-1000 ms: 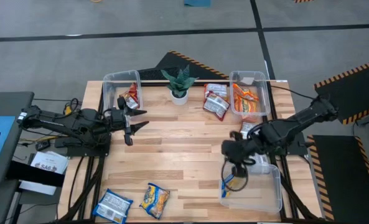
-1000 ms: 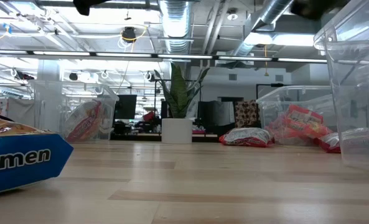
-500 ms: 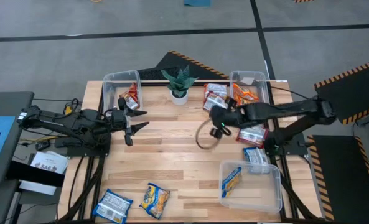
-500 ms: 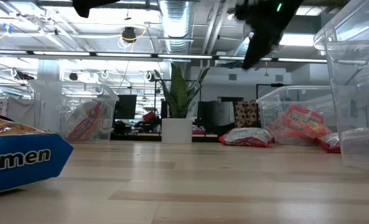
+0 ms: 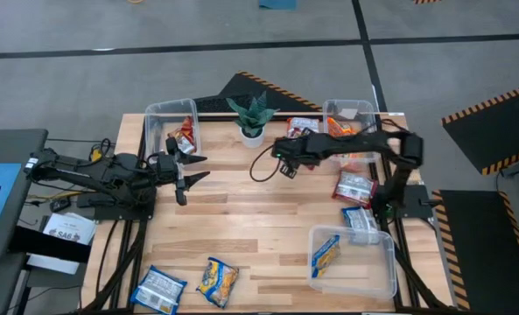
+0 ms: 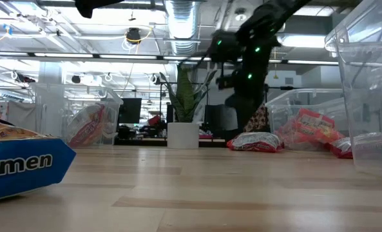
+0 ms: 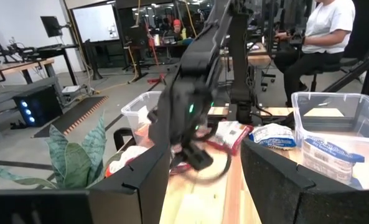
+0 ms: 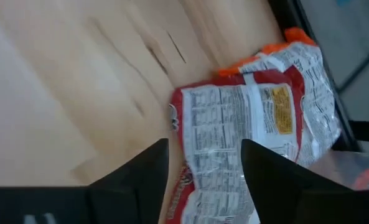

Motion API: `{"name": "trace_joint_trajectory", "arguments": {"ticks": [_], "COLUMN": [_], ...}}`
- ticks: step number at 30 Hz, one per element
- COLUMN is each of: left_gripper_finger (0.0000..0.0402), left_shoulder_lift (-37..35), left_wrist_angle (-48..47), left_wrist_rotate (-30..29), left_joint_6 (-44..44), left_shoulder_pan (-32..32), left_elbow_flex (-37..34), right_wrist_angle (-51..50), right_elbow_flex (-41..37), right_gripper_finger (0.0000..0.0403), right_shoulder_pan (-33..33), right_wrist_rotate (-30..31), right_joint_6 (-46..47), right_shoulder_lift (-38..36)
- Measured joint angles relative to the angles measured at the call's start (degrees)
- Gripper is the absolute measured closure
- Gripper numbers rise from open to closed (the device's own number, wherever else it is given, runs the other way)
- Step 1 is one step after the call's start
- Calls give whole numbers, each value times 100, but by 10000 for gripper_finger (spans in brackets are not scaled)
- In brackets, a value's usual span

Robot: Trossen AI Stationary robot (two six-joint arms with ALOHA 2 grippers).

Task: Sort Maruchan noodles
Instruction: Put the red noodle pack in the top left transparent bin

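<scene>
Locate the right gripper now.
In the high view the right gripper hangs over the table's far middle, just right of the potted plant and left of the red-and-white noodle packets. Its open fingers frame one such packet in its wrist view.

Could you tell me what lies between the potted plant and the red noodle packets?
In the high view, the right claw, open, hangs over that stretch between the potted plant and red noodle packets.
</scene>
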Motion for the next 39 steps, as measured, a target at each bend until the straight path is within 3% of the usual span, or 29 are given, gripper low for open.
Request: {"name": "trace_joint_trajectory", "arguments": {"ticks": [7,11,23,27,32,39], "left_gripper_finger": [214,214,214,214,214,214], "left_shoulder_lift": [0,0,0,0,-1,0], "left_wrist_angle": [-4,-37,-50,-50,-49,-47], "left_wrist_rotate": [0,0,0,0,0,-2], "left_joint_6": [-14,-14,-21,-23,-26,-16], "left_shoulder_pan": [2,2,0,0,1,2], "left_elbow_flex": [0,0,0,0,0,0], "right_wrist_angle": [-1001,-1544,-1956,-2012,-2023,-2205], "right_elbow_flex": [1070,1490,1689,1697,1671,1656], "right_gripper_finger": [180,182,187,241,379,395], "right_shoulder_pan": [0,-46,-258,-248,-95,491], "right_wrist_rotate": [678,716,788,880,922,857], "right_joint_6": [9,218,521,336,36,-7], "right_shoulder_lift": [1138,1535,2254,2400,2368,1569]}}
